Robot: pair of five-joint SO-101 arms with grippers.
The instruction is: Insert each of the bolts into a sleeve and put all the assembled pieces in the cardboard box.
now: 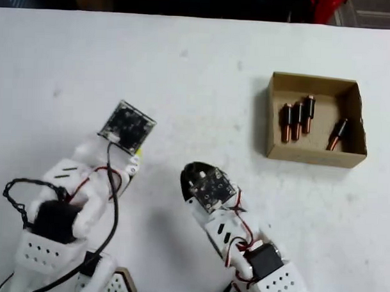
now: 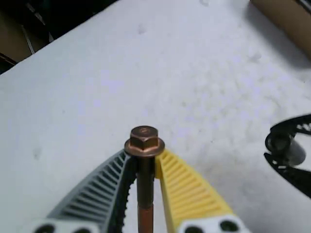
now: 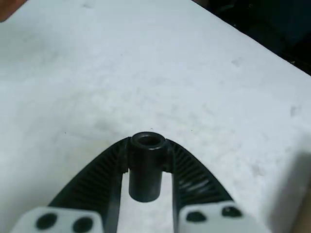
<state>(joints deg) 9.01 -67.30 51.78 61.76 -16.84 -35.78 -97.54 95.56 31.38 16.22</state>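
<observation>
A: Left gripper (image 2: pixel 145 159)?

B: Clamped on a copper-coloured metal bolt (image 2: pixel 144 141) with a hexagonal flanged head. The shank runs between one grey ribbed finger and one yellow ribbed finger. The head sits just past the tips, above the white, faintly speckled surface (image 2: pixel 204 87).

A: Right gripper (image 3: pixel 146 148)?

B: Gripping a short black cylindrical sleeve (image 3: pixel 145 170), smooth and matt. Its hollow end points outward, level with the tips. The two black ribbed fingers press its sides.

A: How do the two pieces lie?

B: Apart. From the left wrist, the sleeve sits off to one side of the bolt, with bare surface between them.

A: Box?

B: An open brown cardboard box (image 1: pixel 310 154), shallow and rectangular, on the far right of the surface, well apart from both arms. Four assembled pieces (image 1: pixel 297 121) lie inside, dark sleeves on copper shanks: three side by side near the left wall, and one tilted by the right wall.
</observation>
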